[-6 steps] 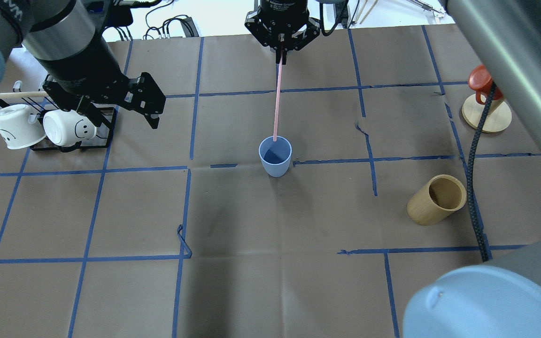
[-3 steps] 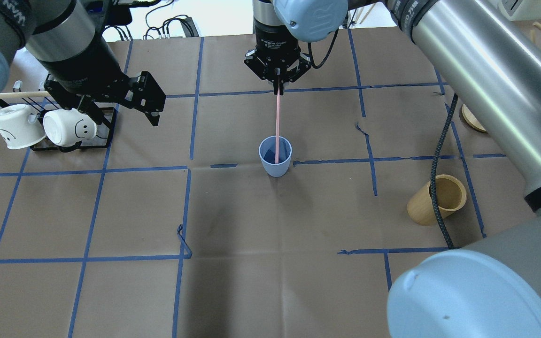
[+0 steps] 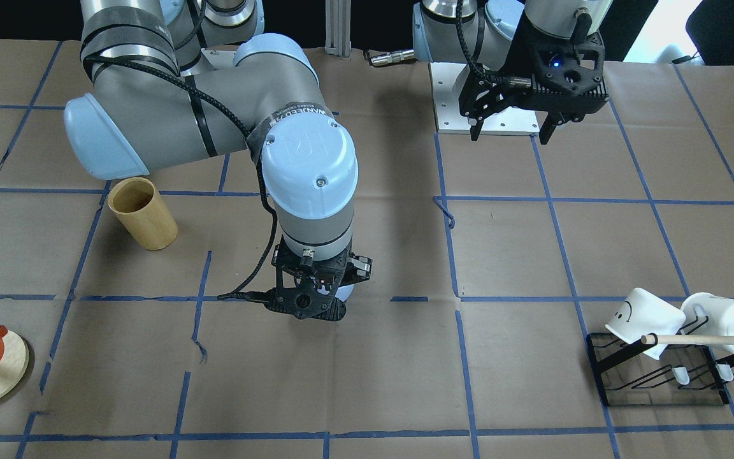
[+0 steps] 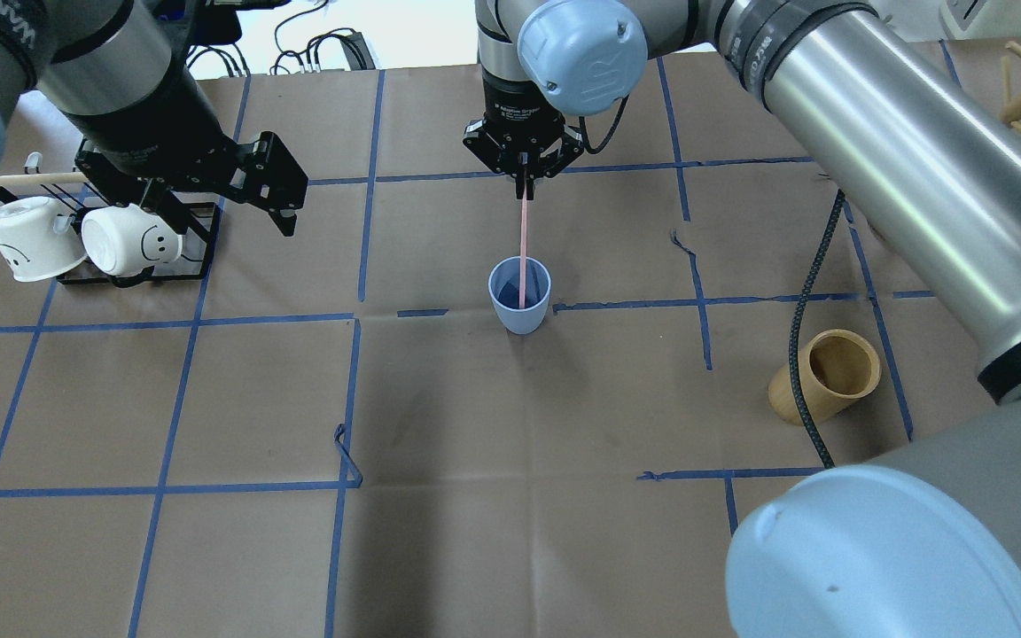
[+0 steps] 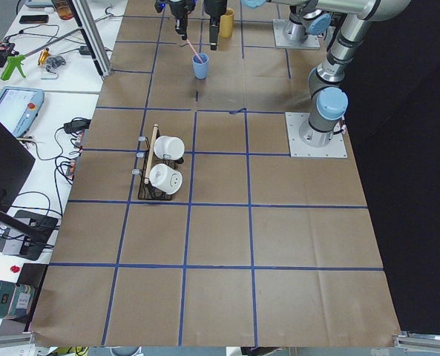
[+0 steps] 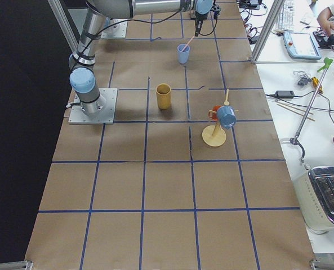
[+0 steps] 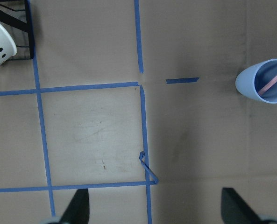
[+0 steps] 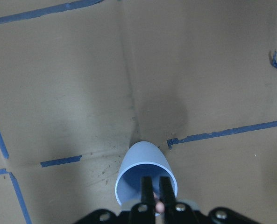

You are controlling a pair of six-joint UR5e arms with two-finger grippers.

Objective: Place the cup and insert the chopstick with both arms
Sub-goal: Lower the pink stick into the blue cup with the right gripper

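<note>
Over the blue cup (image 4: 518, 321), my right gripper (image 4: 524, 188) pinches the pink chopstick (image 4: 522, 239) at its top end. I judge it light, stiff and slippery. The left gripper (image 3: 509, 135) has its jaws wide and empty.

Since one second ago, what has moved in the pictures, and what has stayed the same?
The right claw came down toward the blue cup, staying shut on the pink chopstick. The chopstick's tip was at the cup's rim and is now inside the cup. Nothing was let go. The cup, the open left claw near the white mugs, and the wooden cup stayed in place.
</note>
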